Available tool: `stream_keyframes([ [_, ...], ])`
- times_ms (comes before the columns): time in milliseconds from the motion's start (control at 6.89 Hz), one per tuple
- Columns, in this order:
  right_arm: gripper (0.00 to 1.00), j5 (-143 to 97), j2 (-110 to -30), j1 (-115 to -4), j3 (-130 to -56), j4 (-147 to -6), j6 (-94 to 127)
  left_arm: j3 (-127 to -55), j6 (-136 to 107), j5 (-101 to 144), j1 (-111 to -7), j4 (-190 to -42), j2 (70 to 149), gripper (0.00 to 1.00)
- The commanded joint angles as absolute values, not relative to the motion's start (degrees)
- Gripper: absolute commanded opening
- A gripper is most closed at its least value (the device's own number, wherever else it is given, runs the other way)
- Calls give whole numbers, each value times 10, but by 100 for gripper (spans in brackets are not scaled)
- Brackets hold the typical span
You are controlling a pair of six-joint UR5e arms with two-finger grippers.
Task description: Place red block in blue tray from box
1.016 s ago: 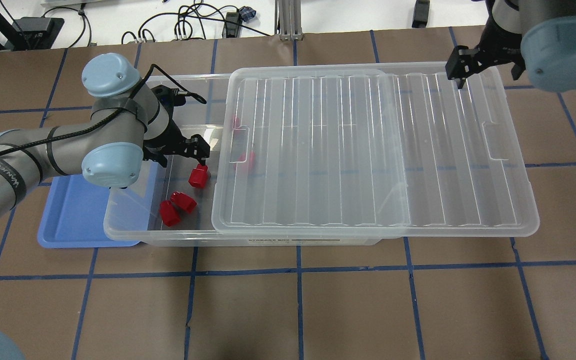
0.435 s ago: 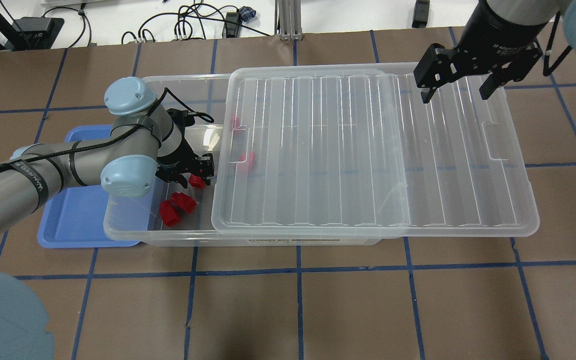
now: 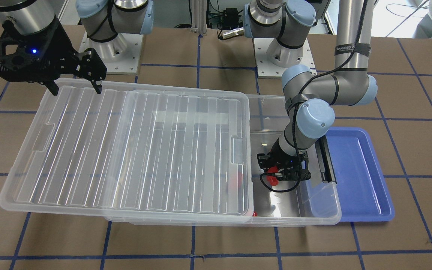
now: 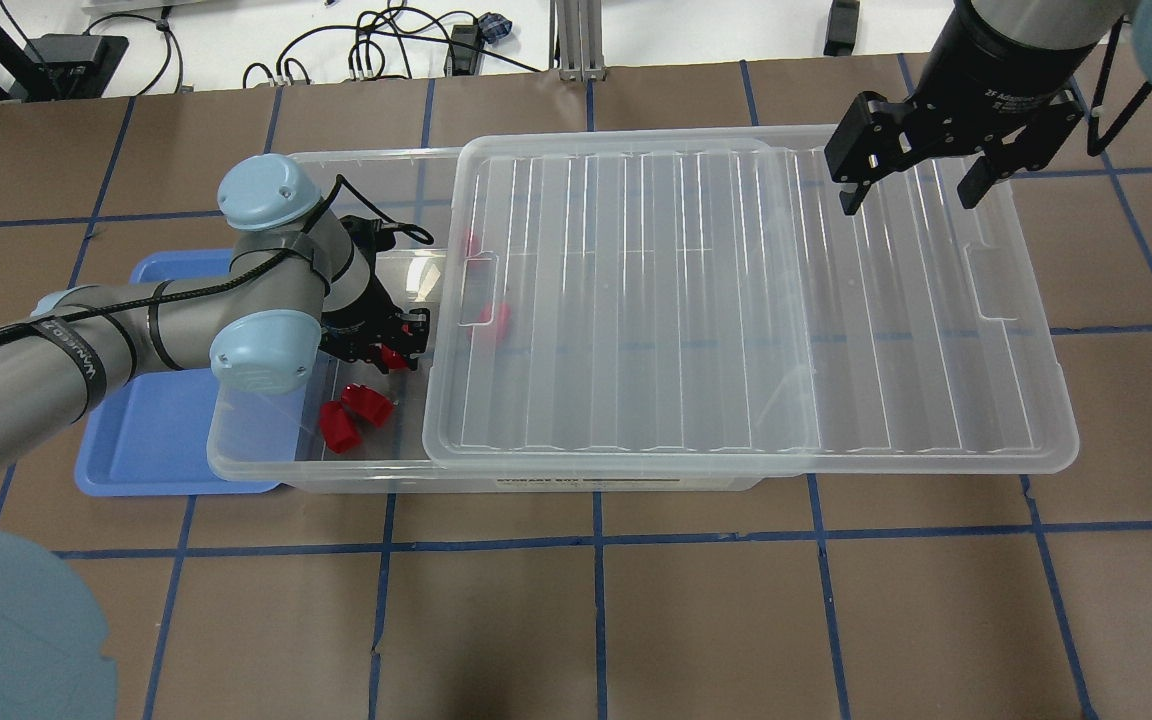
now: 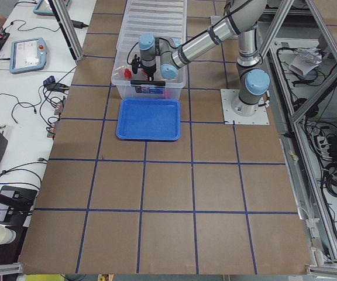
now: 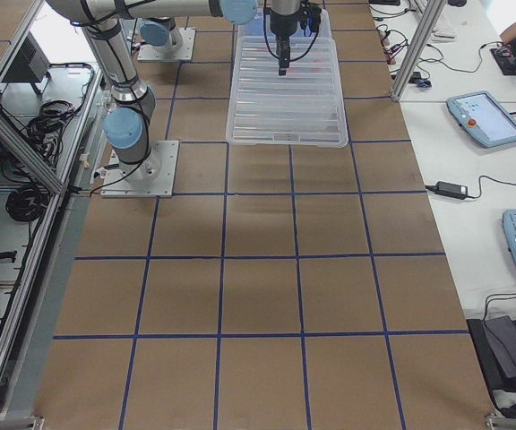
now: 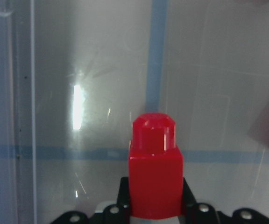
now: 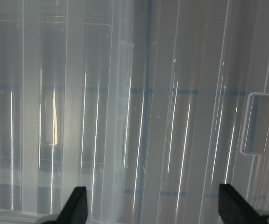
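My left gripper [image 4: 391, 345] is down inside the open end of the clear box [image 4: 266, 470] and shut on a red block [image 7: 155, 186]. The block stands stub forward between the fingers in the left wrist view and shows in the front view [image 3: 273, 180]. Two more red blocks [image 4: 351, 415] lie just nearer in the box. Another red block [image 4: 491, 320] shows through the lid. The blue tray [image 4: 136, 440] lies beside the box's open end, partly under my left arm. My right gripper [image 4: 916, 190] hangs open and empty above the lid's far right corner.
The ribbed clear lid [image 4: 736, 300] is slid to the right, covers most of the box and overhangs its right end. The lid's edge stands close to the right of my left gripper. The brown table [image 4: 596, 620] has blue tape lines.
My left gripper has come down around the red block and closed on it. My right gripper swung left over the lid's far corner, then held still.
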State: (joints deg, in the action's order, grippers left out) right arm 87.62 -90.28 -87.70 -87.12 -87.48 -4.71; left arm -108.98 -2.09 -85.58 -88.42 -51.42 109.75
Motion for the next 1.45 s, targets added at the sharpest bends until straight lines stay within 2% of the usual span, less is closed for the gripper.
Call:
stream_keyframes([
  [0, 100, 879, -904, -877, -872, -875, -47, -1009, -38, -857, -886, -622, 1059, 1],
  [581, 100, 880, -903, -877, -872, -875, -47, -866, 28, -865, -862, -831, 1021, 1],
  [1016, 100, 885, -903, -877, -871, -874, -49, -901, 240, -861, -723, -845, 1019, 0],
  [1161, 100, 886, -904, -877, -871, -872, -49, -938, 286, -859, -676, -821, 1028, 0],
  [1306, 100, 886, -904, -877, -872, -873, -49, -981, 326, -860, -641, -736, 1036, 0],
])
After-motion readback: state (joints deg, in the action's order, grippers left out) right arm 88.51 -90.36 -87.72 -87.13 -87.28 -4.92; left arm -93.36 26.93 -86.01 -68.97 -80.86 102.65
